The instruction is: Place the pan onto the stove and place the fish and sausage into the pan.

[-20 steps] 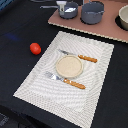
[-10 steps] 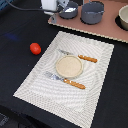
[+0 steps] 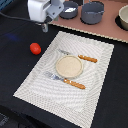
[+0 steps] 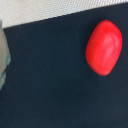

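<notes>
A: What is seen nearest in the exterior view?

B: The striped beige placemat (image 3: 67, 70) is spread over the dark tabletop (image 3: 15, 75). On it a round cream plate (image 3: 68, 65) is flanked by a fork (image 3: 65, 80) and a knife (image 3: 80, 56), both with orange handles.

A: And the sausage?

B: The sausage (image 3: 35, 48) is found on the bare tabletop, off the placemat's edge toward the exterior view's left, apart from the mat. In the wrist view the sausage (image 4: 104, 47) is shown large and glossy, alone on the dark surface, with a strip of the placemat (image 4: 55, 9) along one edge of the picture.

A: Can the pincer be judged?

B: The pincer (image 3: 45, 25) is hung above the tabletop, beyond the sausage; only a dark tip is made out under the white body of the arm (image 3: 44, 10). It is open. Nothing is seen held.

A: What lies farthest?

B: The stove (image 3: 107, 26) is laid along the far side. On it the pan (image 3: 69, 9) is seen, partly covered by the arm, with a larger grey pot (image 3: 92, 12) just beside it. The fish cannot be made out. Stove, pan and pot are given by the exterior view only.
</notes>
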Available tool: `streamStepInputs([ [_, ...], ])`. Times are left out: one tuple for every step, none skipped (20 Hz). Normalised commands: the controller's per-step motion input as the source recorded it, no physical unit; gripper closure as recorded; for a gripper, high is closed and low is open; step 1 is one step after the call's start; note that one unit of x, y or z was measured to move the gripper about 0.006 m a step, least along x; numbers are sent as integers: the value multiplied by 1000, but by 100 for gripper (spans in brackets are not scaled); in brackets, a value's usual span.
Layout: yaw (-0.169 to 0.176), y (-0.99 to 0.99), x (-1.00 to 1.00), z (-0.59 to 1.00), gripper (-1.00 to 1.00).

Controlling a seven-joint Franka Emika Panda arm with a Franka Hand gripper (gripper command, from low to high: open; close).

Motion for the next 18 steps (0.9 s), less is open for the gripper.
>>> streamStepInputs([
  [-130, -277, -337, -320, -100],
  [-104, -183, -331, -334, -100],
  [-100, -171, -317, -351, -100],
  [-95, -226, -320, -360, -100],
  [-92, -257, -343, -414, -100],
  [-86, -286, -363, -457, -100],
  [-84, -303, -389, -483, -100],
  [-86, -286, -386, -463, -100],
  [-85, -269, -386, -454, -100],
  [-84, -231, -409, -471, -100],
  [-80, -229, -423, -486, -100],
  [-78, -177, -426, -500, -100],
  [-72, -126, -400, -497, -100],
  [-72, -94, -449, -523, -100],
  [-73, -97, -503, -546, -100],
  [-70, -37, -497, -514, -100],
  [-63, 0, -463, -477, -100],
  [-57, 0, -463, -457, -100],
])
